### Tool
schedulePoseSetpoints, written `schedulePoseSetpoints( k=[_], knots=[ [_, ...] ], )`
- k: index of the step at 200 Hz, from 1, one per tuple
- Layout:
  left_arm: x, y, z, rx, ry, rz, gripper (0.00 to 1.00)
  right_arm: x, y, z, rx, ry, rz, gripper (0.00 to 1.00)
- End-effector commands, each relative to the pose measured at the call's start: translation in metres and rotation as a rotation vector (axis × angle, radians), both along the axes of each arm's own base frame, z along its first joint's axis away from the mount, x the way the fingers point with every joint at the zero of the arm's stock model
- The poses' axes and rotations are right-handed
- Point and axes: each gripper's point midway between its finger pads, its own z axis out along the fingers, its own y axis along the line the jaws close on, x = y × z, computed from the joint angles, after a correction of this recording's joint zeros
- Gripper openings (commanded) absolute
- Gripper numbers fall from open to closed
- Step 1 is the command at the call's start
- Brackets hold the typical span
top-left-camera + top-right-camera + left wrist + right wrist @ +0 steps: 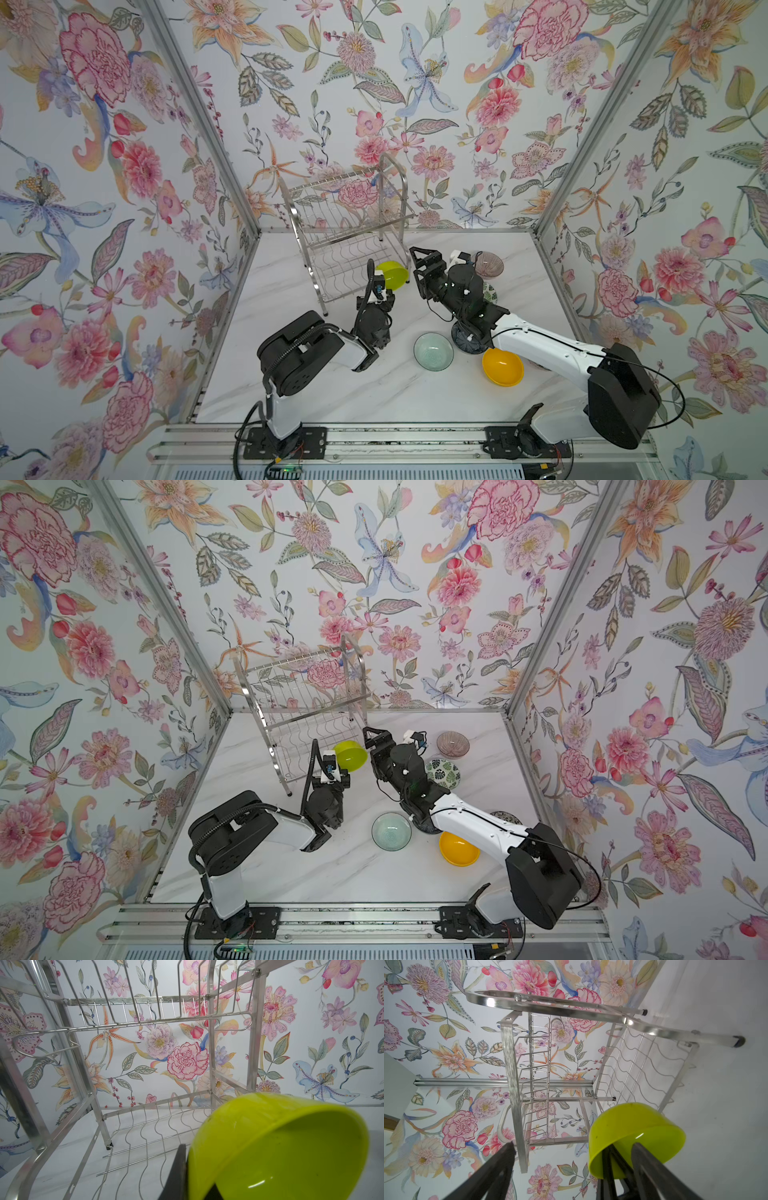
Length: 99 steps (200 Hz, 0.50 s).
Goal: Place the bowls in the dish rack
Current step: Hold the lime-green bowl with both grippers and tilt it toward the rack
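Left end effector [386, 293] clamps the tilted lime green bowl [394, 275] at the near-right lower corner of the dish rack [345, 216]; right end effector [417, 272], spread apart, flanks its right. Glassy green bowl [433, 351] and orange-yellow bowl [503, 367] lie nearer.

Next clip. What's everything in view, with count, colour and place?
rack: 1, silver, back of table
lime bowl: 1, lime green, held beside rack's lower tier
glass bowl: 1, pale green, table centre
yellow bowl: 1, orange-yellow, front right
ribbed bowl: 1, pinkish, back right
leaf bowl: 1, white-green, beside right arm
dark bowl: 1, dark, under right arm
floral bowl: 1, black-white, mostly behind right arm
table: 1, white marble
walls: 3, floral, around table
left gripper: 1, black, shut on lime bowl
right gripper: 1, black, open, right of lime bowl
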Motion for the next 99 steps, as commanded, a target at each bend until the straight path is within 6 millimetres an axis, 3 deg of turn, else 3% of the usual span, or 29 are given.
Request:
schedulePoseSetpoints(
  k=[1,61,99],
  knots=[
    [-0.003,0.002,0.023,-0.063,-0.072,0.019,0.00,0.001,0.006,0.001,0.112,0.037,-0.020,0.85],
    [-0.005,-0.001,0.021,-0.070,-0.071,-0.009,0.00,0.012,0.039,-0.016,0.253,0.109,0.035,0.69],
    [-0.006,0.000,0.021,-0.068,-0.072,-0.011,0.00,0.020,0.048,-0.014,0.251,0.103,0.026,0.56]
  ],
)
